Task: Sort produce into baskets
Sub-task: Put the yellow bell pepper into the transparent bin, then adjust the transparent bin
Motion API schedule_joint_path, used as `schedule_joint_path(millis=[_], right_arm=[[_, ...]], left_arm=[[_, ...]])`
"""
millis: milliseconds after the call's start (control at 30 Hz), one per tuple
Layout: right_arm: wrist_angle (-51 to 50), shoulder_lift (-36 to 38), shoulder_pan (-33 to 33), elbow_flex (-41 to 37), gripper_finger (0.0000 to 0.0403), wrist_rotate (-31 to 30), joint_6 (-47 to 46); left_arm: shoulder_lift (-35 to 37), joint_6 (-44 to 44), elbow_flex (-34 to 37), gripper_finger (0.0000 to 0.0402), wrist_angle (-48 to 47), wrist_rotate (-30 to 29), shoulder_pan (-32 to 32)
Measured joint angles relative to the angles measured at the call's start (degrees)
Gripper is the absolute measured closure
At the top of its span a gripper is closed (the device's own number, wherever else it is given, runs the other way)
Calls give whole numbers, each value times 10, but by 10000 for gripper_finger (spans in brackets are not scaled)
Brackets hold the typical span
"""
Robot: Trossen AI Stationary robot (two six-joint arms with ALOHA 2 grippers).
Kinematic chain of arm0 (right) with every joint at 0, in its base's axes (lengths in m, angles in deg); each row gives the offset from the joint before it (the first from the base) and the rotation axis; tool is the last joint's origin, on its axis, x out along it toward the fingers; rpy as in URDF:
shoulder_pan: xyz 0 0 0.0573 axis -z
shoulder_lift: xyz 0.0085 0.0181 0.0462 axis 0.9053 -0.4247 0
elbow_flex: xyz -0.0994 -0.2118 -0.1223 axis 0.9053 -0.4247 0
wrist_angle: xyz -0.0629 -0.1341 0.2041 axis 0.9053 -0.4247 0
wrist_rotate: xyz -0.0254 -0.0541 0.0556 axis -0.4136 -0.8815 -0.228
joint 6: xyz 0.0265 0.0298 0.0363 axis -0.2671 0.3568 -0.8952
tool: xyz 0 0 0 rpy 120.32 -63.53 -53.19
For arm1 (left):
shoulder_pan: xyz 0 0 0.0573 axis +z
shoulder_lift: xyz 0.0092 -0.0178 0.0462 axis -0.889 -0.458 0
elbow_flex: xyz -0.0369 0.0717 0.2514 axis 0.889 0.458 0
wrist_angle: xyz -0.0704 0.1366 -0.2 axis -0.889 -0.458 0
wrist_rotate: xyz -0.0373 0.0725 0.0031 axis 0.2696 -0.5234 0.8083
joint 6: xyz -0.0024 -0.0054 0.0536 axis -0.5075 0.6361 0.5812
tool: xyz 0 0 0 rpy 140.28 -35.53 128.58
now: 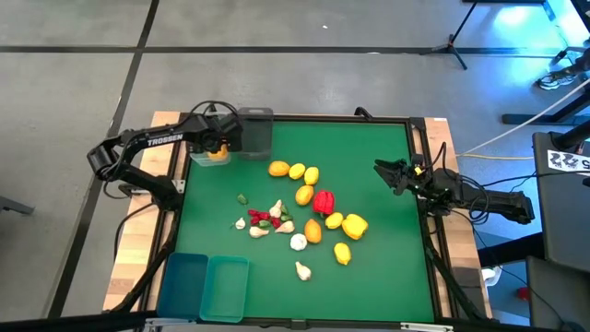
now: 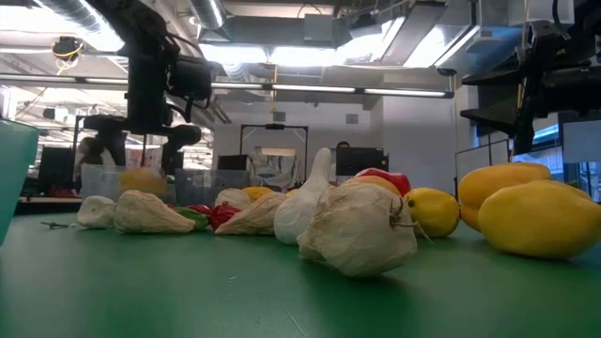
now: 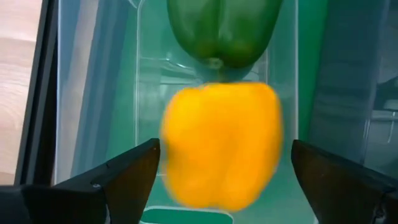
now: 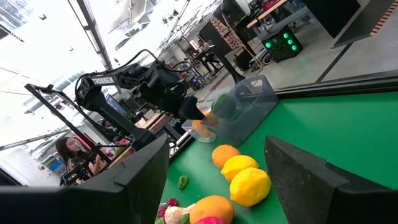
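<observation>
My left gripper [image 1: 218, 146] hangs open over a clear bin [image 1: 197, 159] at the table's far left. In the left wrist view a blurred yellow-orange bell pepper [image 3: 219, 144] shows between and below its spread fingers [image 3: 225, 149], inside the bin's walls [image 3: 93, 93]. I see a gap on each side of it. A green bell pepper [image 3: 221, 31] lies in the same bin beyond it. My right gripper [image 1: 383, 171] is open and empty over the table's right side, pointing toward the pile of produce [image 1: 304, 207]; its own view [image 4: 217, 146] shows this too.
A second clear bin [image 1: 255, 132] stands right of the first. Two teal bins [image 1: 184, 281] [image 1: 227, 288] stand at the near left. Lemons and oranges [image 1: 297, 171], a red pepper [image 1: 323, 201], a yellow pepper [image 1: 355, 224], garlic [image 1: 298, 242] and chilies [image 1: 258, 219] lie mid-table.
</observation>
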Motion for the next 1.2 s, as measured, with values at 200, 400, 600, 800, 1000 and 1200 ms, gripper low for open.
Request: schedule_joint_path(millis=[200,400,600,800,1000,1200], right_arm=[[0,0,0,0,142,0,0],[0,0,0,0,142,0,0],[0,0,0,0,142,0,0],[0,0,0,0,142,0,0],[0,0,0,0,142,-2,2],[2,0,0,0,142,-21,13]], left_arm=[[2,11,-2,35,1,2,9],[33,32,-27,38,4,-11,8],[93,35,-47,39,5,9,-18],[155,34,-47,39,3,110,-130],[157,3,-42,39,-71,131,-236],[137,-58,25,39,-68,100,-258]])
